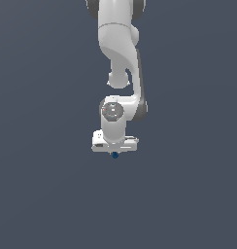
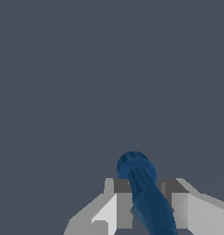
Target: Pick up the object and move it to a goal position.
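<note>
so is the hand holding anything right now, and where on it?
Yes. The hand is closed on the dark blue object, its fingers on either side of the narrower shaft; the rounded ringed end sticks out past the fingertips.

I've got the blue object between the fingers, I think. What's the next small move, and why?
Probably start carrying it slowly toward the goal. In the wrist view the dark blue object sits between the fingers, apparently clamped, and in the exterior view it pokes out under the gripper. No goal marker shows, so direction is unclear.
</note>
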You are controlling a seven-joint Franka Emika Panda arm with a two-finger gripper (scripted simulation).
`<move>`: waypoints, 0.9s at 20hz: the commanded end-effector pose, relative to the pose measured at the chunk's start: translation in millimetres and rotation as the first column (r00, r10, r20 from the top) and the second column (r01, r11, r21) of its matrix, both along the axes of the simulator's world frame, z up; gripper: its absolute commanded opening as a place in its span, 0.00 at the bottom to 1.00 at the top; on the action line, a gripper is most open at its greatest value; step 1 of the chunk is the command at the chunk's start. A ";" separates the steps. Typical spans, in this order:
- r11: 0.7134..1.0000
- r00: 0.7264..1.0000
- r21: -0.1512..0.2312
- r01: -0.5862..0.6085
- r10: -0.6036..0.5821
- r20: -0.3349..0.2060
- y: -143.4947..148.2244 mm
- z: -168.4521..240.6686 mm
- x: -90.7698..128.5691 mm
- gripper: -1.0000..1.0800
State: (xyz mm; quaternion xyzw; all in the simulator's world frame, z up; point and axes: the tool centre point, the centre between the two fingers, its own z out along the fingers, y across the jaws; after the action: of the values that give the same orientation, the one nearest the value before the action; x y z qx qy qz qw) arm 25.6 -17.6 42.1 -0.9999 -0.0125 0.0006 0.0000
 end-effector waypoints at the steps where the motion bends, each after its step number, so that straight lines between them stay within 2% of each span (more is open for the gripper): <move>1: 1.000 1.000 0.000 0.000 0.000 0.001 0.0 0.0 0.3 0.00; 11: 1.000 1.000 0.000 0.000 0.000 0.001 0.1 1.4 -0.8 0.00; 18: 1.000 1.000 0.000 0.000 0.000 0.001 0.8 16.0 -12.8 0.00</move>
State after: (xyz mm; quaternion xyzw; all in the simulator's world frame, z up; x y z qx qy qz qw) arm 15.9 -17.0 53.5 -0.9999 -0.0125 0.0007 0.0000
